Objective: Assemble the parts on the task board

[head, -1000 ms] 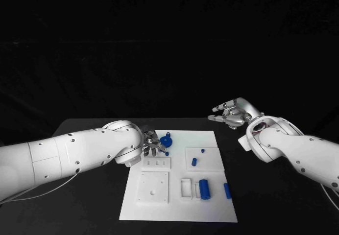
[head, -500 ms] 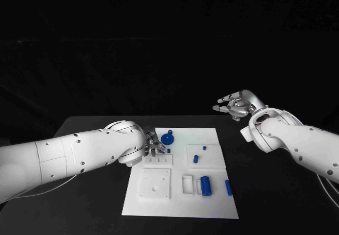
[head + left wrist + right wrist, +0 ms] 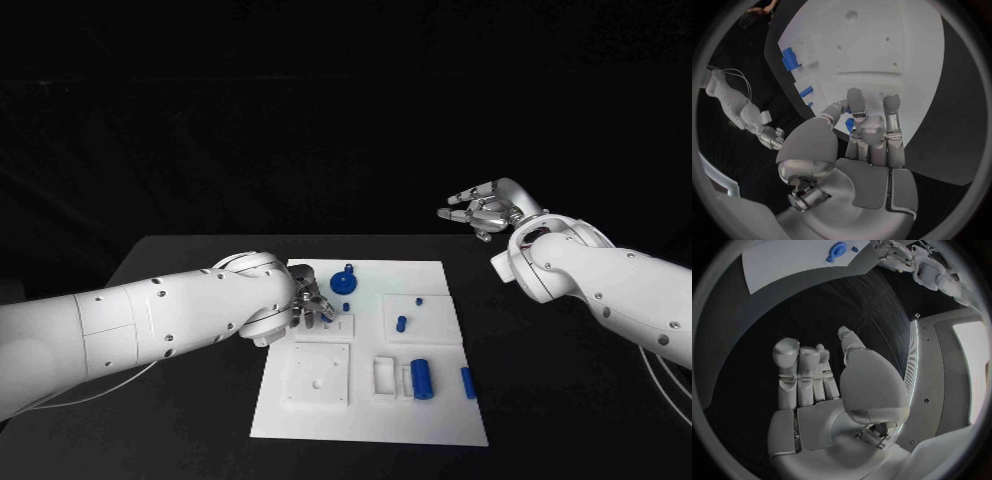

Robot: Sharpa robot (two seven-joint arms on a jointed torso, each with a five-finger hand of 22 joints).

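The white task board (image 3: 368, 420) lies mid-table. On it are a round blue part (image 3: 343, 283) at the far left, a small peg (image 3: 401, 323) in the middle, and a blue cylinder (image 3: 421, 378) and a bar (image 3: 467, 382) nearer me. My left hand (image 3: 309, 305) hovers at the board's left edge; its fingers (image 3: 873, 125) stretch over the board (image 3: 879, 40) with a small blue peg between their tips. My right hand (image 3: 488, 208) is raised beyond the board's far right corner, its palm (image 3: 817, 390) empty, fingers loosely extended.
A raised white square plate (image 3: 316, 374) and a small white frame (image 3: 381, 377) sit on the board's near half. Black table (image 3: 562, 400) surrounds the board on both sides. My left arm (image 3: 144, 320) lies along the table's left part.
My right hand has moved a little farther from the board. My left hand has stayed at the board's left edge.
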